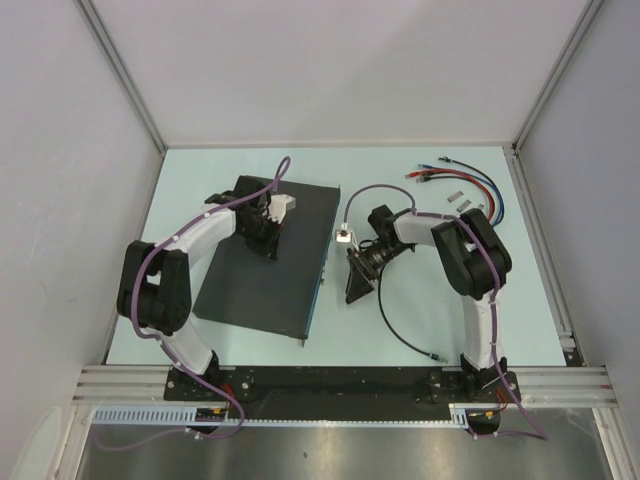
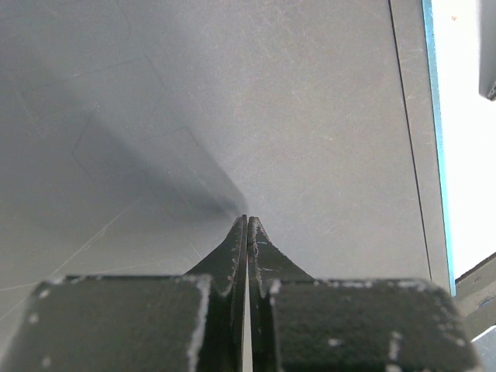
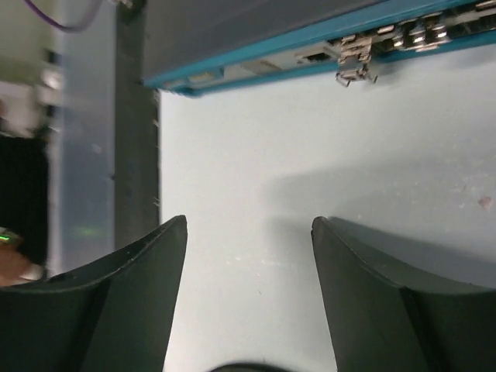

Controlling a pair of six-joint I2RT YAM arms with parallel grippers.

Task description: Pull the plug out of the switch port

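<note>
Switch [image 1: 270, 255] lies flat, left of centre on the table [image 1: 200, 170]. The left gripper [image 2: 246, 221] is closed, its tips on the switch's black top. The right gripper [image 3: 249, 225] gapes wide and empty near the blue-edged socket face [image 3: 310, 39].

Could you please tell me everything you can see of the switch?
The switch is a large, flat black box, matte and faintly scratched on top. It lies flat on the table, skewed to the table's edges. Its long thin face toward the right arm is teal-edged, with a row of small sockets; a small metal piece juts from one. The shut left claw rests its tips on the top panel.
</note>
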